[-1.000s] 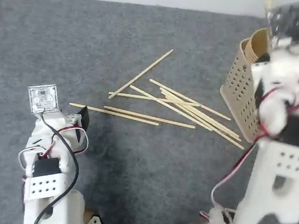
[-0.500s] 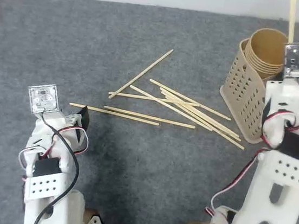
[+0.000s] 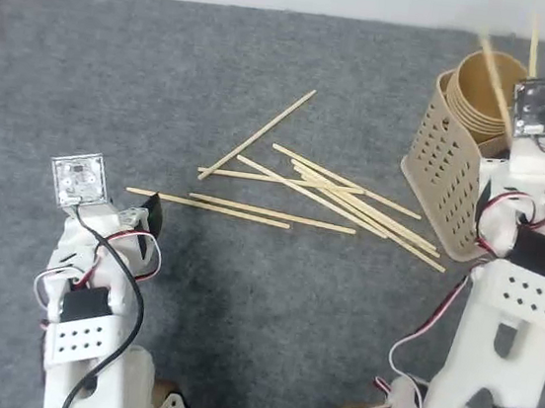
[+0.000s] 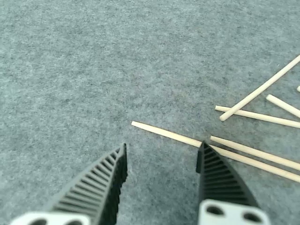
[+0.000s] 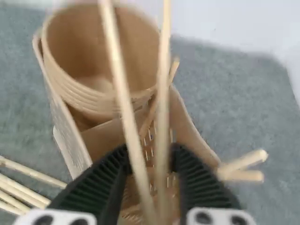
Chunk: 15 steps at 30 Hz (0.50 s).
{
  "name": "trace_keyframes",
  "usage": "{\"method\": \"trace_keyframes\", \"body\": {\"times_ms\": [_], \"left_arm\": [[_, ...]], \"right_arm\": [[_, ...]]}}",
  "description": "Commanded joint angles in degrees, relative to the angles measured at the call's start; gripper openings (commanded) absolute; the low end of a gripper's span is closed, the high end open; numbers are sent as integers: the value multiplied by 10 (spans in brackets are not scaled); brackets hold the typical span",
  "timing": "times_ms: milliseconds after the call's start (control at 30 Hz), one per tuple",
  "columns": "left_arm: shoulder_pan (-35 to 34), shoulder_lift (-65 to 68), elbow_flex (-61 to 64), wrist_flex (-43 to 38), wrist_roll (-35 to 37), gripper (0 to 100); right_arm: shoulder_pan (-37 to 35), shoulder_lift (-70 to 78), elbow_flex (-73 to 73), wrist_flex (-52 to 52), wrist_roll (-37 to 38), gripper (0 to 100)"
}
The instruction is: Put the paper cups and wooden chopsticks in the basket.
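1. High view, far left: my left arm has not budged in the last second. The left gripper hangs low over the grey carpet with its ribbed black jaws spread wide and nothing between them. One tip sits just over the near end of a stick.
2. In the middle, the loose chopsticks lie exactly where they lay. They are thin, pale, straight slivers of bare wood, fanned and crossing on the short fuzzy pile. The ends of several reach the foot of the basket.
3. To the right stands the basket, beige plastic with perforated walls, tall and narrow. A nested stack of tan paper cups sits inside it, their round rims stepped one within the next.
4. A second ago my right arm hung over the basket and covered it. It has since drawn back toward me, so the cup mouth shows.
5. The right gripper is just above the basket's rim. Its jaws stand narrowly apart with two chopsticks upright between them, the sticks not pressed together.
6. Half a second ago I saw one upright stick, and now a second tips aslant across the cups. I judge the grip has slackened and this pair is dropping in.
7. The cups look done, but most of the sticks are yet to be fetched.
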Motion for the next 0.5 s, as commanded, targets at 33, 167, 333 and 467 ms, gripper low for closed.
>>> {"method": "trace_keyframes", "body": {"times_ms": [33,167,333,467], "left_arm": [[4,-11,-15,-15,4,224],[4,-11,-15,-15,4,224],[4,-11,-15,-16,4,224],[4,-11,-15,-16,4,224]], "right_arm": [[3,0,-5,3,-2,180],[2,0,-17,1,-1,121],[2,0,-60,19,-1,36],[2,0,-90,52,-1,7]]}}
